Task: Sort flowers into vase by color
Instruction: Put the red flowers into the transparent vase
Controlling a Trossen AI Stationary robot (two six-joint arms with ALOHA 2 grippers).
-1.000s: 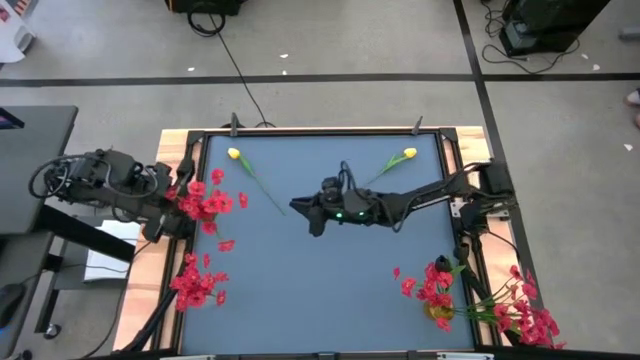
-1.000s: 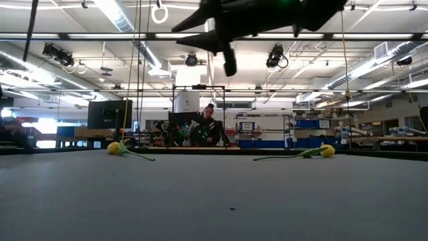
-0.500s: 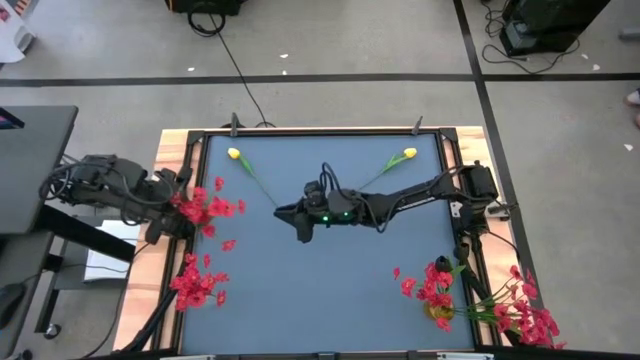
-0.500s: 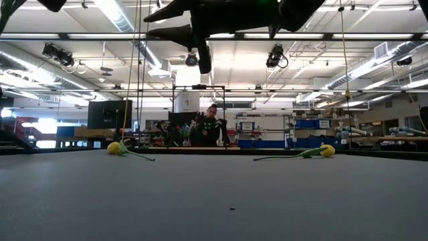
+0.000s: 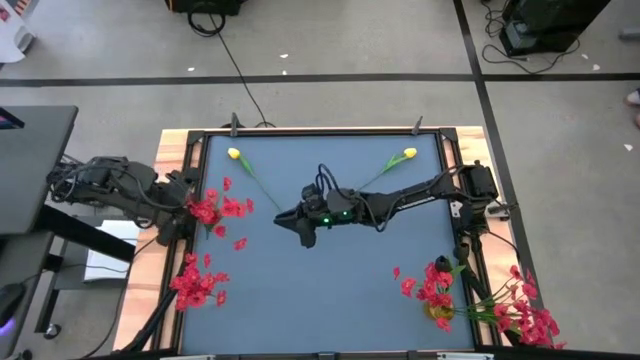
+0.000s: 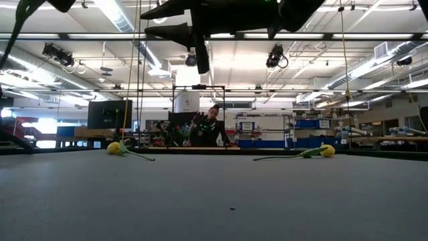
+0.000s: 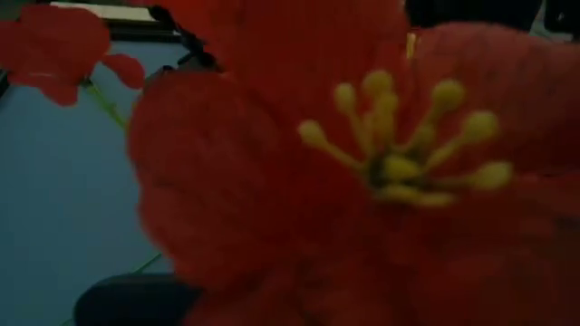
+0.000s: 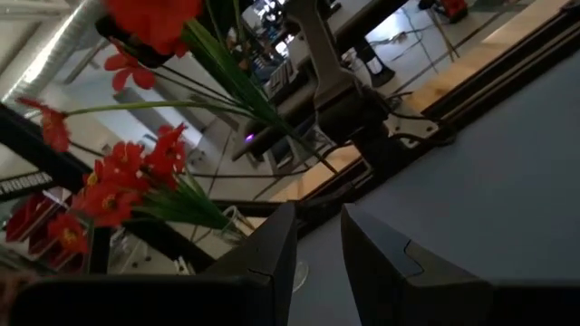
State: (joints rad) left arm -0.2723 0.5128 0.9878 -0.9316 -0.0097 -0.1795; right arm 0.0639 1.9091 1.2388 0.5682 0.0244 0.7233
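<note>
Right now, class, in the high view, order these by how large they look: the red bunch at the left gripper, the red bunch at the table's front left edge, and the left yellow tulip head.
1 and 2. Red bunch at the left gripper and red bunch at the front left edge: they look alike, so unranked.
3. Left yellow tulip head, clearly smallest.

even overhead light; left wrist view dim, blurred.

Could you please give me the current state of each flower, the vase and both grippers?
Left gripper: at the table's left edge, with a red bunch at its tip.
Right gripper: over mid-table, nothing between its fingers.
Yellow tulips: lying flat.
Lower-left red bunch: at the table edge.
Vase: holds red flowers.
</note>
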